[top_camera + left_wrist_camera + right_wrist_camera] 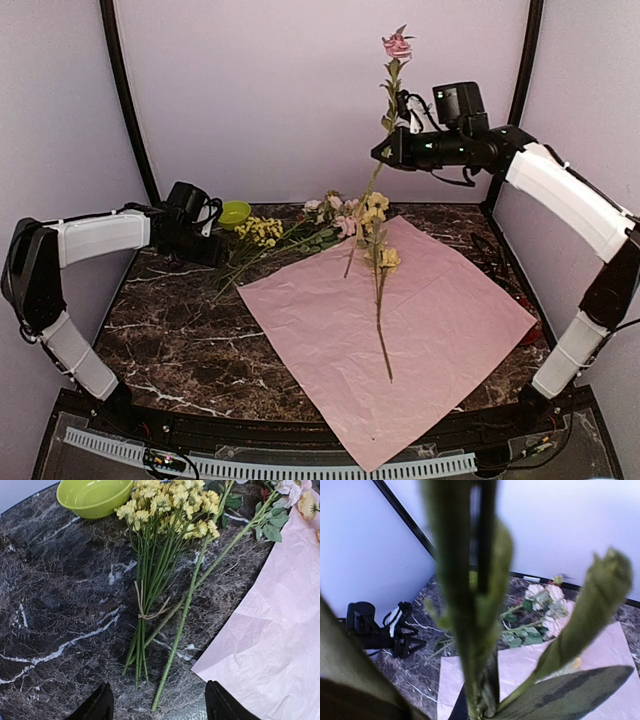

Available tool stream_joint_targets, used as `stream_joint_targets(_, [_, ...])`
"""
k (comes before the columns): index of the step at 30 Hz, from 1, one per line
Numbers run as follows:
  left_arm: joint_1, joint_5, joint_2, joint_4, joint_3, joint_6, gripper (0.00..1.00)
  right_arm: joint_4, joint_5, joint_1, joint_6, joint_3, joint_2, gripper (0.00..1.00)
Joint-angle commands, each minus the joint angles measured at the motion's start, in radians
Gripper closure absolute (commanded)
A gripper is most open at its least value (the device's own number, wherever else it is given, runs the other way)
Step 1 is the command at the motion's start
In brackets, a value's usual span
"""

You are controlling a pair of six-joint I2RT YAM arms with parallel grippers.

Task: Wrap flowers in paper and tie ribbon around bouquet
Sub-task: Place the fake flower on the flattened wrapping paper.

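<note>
My right gripper (385,152) is high above the table's back, shut on the stem of a pink rose (397,45). The rose stands upright and its stem hangs down toward the paper (420,320). In the right wrist view that stem (465,605) is a close blur that hides the fingers. A long stem with yellow blooms (383,258) lies on the lilac-pink paper. More flowers (335,215) lie at its back corner. A tied bunch of yellow blossoms (165,510) and two green stems (185,615) lie ahead of my left gripper (157,707), which is open and holds nothing.
A green bowl (235,213) sits at the back left, beyond the yellow bunch. A thin dark loop (487,250) lies near the table's right edge; I cannot tell whether it is the ribbon. The paper's near corner hangs over the front edge.
</note>
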Motion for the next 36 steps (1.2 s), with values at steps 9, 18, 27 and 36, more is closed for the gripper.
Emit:
stream_joint_targets(9, [0.062, 0.048, 0.249, -0.033, 0.183, 0.053, 0.34, -0.429, -0.133, -0.084, -0.173, -0.294, 0.006, 1.00])
stream_joint_targets(18, [0.085, 0.106, 0.375, -0.018, 0.250, 0.079, 0.35, -0.314, -0.172, -0.197, -0.144, -0.312, 0.240, 0.96])
stream_joint_targets(27, [0.093, 0.079, 0.438, -0.004, 0.285, 0.103, 0.59, -0.273, -0.091, -0.201, -0.112, -0.325, 0.280, 0.61])
stream_joint_targets(36, [0.109, 0.069, 0.484, -0.010, 0.314, 0.124, 0.83, -0.292, -0.014, -0.201, -0.107, -0.361, 0.168, 0.58])
